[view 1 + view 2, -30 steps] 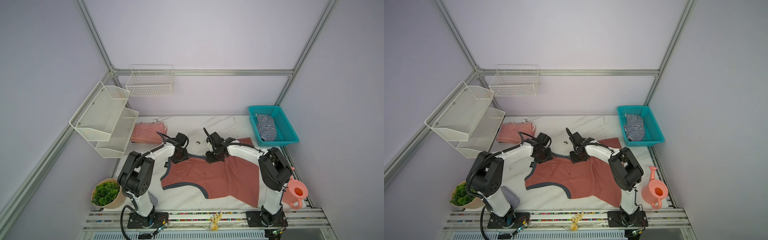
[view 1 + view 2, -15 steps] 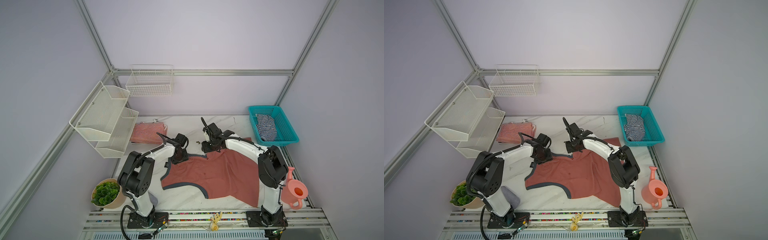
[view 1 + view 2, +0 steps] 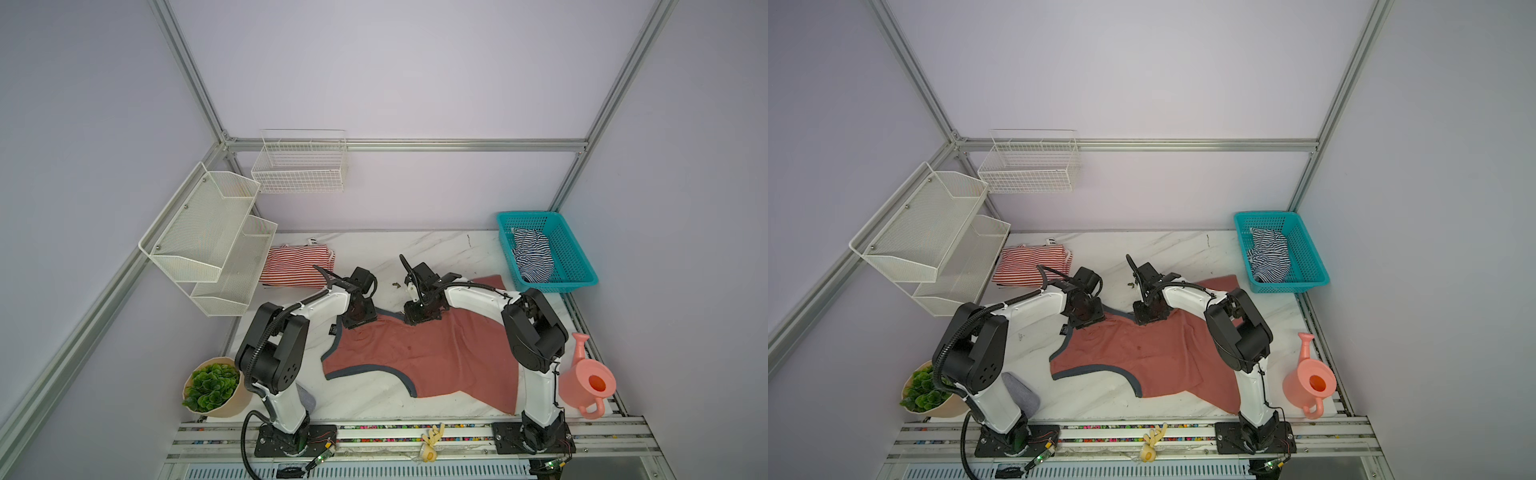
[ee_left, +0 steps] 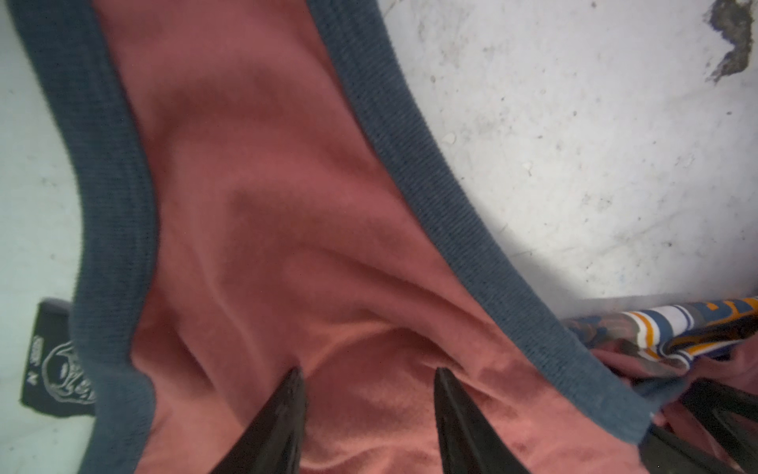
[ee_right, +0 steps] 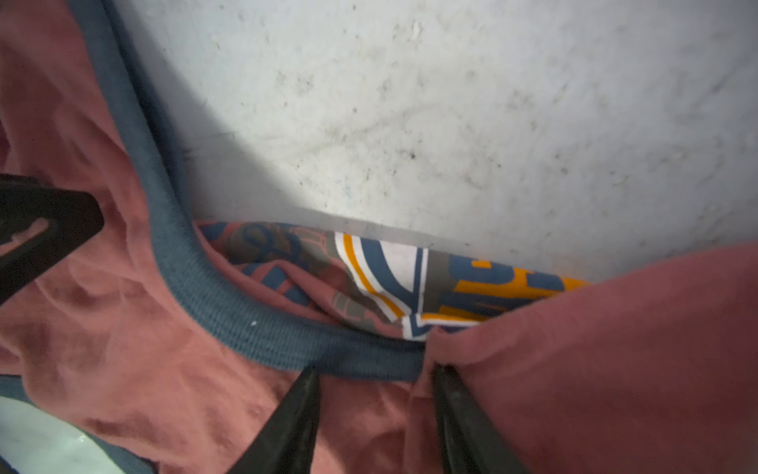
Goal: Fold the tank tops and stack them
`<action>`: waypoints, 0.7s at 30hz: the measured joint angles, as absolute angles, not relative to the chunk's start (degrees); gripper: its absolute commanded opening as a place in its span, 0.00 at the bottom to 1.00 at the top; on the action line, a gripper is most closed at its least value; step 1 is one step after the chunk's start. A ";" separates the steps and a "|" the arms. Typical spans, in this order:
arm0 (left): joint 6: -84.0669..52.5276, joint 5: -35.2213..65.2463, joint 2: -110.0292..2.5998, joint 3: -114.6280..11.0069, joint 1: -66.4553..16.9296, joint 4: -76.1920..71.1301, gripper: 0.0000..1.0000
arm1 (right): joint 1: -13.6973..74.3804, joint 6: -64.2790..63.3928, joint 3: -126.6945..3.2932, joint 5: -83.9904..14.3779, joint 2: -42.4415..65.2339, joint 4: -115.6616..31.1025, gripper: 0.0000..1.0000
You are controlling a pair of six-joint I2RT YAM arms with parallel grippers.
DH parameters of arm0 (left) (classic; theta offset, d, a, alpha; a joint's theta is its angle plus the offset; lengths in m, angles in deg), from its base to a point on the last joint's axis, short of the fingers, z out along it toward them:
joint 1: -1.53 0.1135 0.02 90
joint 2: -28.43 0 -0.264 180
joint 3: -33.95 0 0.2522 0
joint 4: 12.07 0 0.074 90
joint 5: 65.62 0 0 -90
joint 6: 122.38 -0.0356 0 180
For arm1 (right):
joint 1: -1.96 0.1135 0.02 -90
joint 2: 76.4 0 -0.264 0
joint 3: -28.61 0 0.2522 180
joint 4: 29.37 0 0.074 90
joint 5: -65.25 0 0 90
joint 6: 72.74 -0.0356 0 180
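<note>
Wrist views show neither left claw (image 4: 368,371) nor right claw (image 5: 375,368) gripping salmon tank top (image 4: 266,184).

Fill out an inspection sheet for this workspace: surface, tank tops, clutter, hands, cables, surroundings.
Surface: marble table, speckled; small dark scrap near the middle.
Job's things: salmon top spread out, unfolded; red-striped top folded at back left; navy-striped top crumpled in the teal basket.
Clutter: plant pot, watering can, yellow toy on the front rail.
Hands: left hand and right hand both open, tips pressed on the salmon top near its grey trim.
Cables: black cable looped along the left arm, off the cloth.
Surroundings: mesh shelves and wire basket on the walls.
</note>
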State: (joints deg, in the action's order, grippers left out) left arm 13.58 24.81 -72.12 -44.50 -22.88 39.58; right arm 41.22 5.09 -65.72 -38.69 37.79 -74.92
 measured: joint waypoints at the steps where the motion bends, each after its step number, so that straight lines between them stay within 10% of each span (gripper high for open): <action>1: 13.58 24.81 -72.12 -44.47 -22.88 39.58 0.51 | 41.25 5.07 -65.20 -38.86 37.59 -74.79 0.50; 9: 13.58 24.68 -72.12 -43.95 -22.88 39.53 0.51 | 41.25 4.59 -64.48 -39.10 37.44 -73.81 0.50; 21: 13.58 24.68 -72.12 -43.64 -22.92 39.56 0.51 | 41.03 3.65 -64.28 -37.24 38.03 -73.30 0.18</action>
State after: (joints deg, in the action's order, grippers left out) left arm 13.58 24.68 -72.12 -43.64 -22.92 39.56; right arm 41.03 3.65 -64.28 -37.24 38.03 -73.30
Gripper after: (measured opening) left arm 0.511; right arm 0.219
